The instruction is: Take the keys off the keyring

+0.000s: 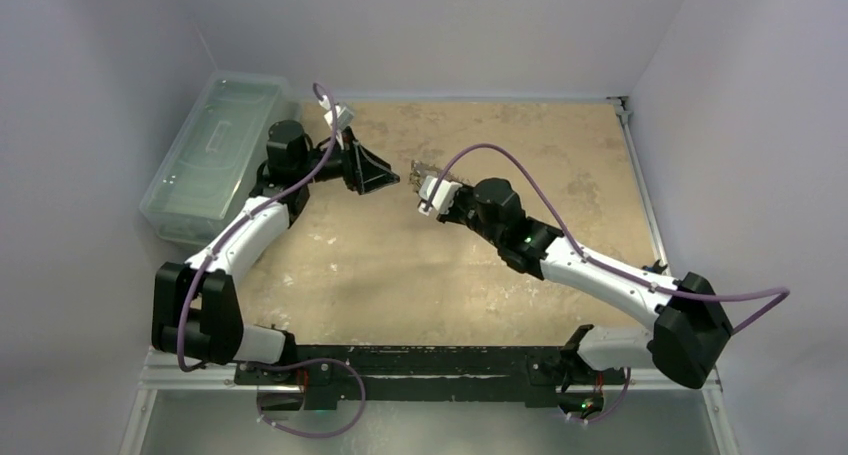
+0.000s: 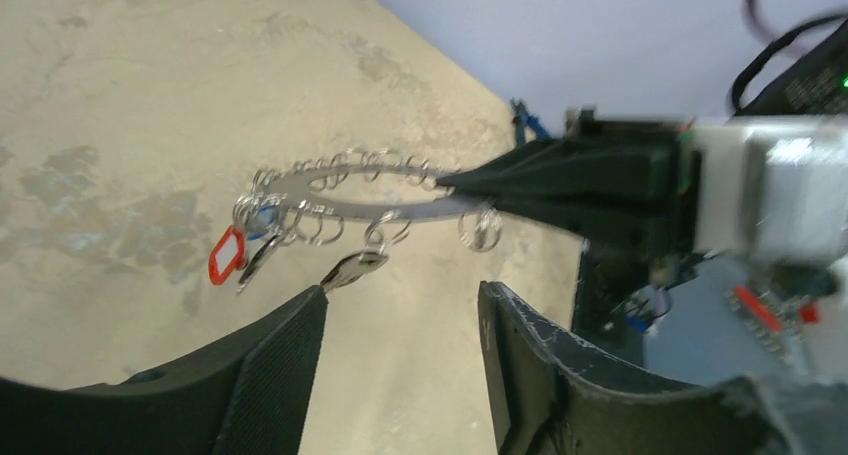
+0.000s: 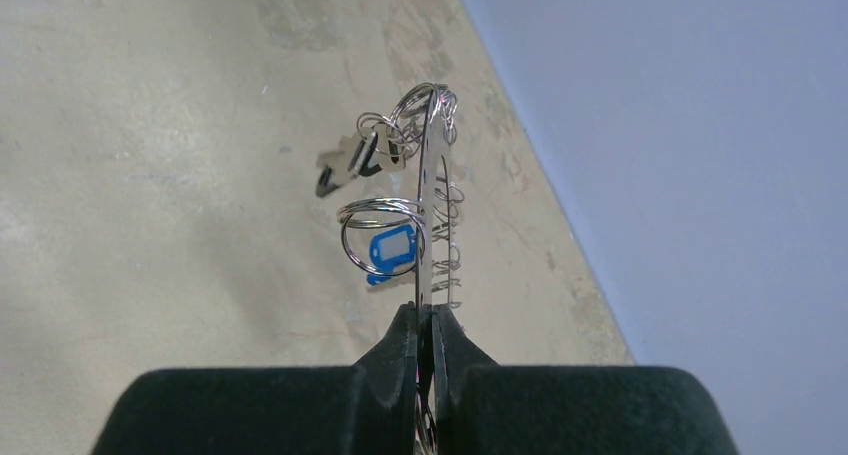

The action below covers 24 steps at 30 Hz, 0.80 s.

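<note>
Keyring (image 3: 428,205) clamped edge-on in right gripper (image 3: 427,320) above table (image 1: 400,275); left gripper (image 2: 400,297) spread wide, empty, facing it; clear bin (image 1: 215,150) at table's left edge.

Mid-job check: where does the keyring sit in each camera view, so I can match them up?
Top external: keyring at centre, between left gripper and right gripper.
Left wrist: left of centre, seen nearly flat, beyond the open left gripper.
Right wrist: centre, edge-on, rising from the fingertips.
Shared landmark: the right gripper, shut on the keyring's rim.
</note>
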Motion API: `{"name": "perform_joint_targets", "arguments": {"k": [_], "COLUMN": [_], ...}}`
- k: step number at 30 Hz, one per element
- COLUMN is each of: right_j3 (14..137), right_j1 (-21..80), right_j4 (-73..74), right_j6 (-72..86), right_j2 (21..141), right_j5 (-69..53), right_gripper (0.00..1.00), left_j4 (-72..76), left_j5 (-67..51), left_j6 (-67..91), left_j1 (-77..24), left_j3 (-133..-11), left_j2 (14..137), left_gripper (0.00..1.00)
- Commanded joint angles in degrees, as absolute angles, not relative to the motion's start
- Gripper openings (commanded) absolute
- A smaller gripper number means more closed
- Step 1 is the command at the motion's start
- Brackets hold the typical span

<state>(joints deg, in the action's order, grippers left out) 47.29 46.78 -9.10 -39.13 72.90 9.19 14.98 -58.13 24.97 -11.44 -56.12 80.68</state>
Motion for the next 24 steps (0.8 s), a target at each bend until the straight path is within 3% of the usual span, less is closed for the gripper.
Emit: {"name": "perform_joint_targets", "arguments": {"k": [1,5,24], "right_j3": [54.7,57.5,62.2], "right_j1": [46.6,46.6,46.7], "right_j4": [-3.0,-0.4,6.1], "right_j6": [-35.7,-33.7,-30.8], "right_j2": [70.5,70.7,69.8], "right_j5": [7.0,5.5,0.3], "right_gripper": [0.0,0.0,0.0], "left_j4": [17.5,24.6,49.0], "left_j5": [-59.4,-61.1,-62.4], "left_j6": [18.1,20.7,28.2], "left_j1": [-11.5,-11.5,-16.1], "left_j3": [-51.2,-48.5,-42.7], "left_j2": [79.6,79.0,82.3], "left_gripper": [0.52,0.47,0.49]}}
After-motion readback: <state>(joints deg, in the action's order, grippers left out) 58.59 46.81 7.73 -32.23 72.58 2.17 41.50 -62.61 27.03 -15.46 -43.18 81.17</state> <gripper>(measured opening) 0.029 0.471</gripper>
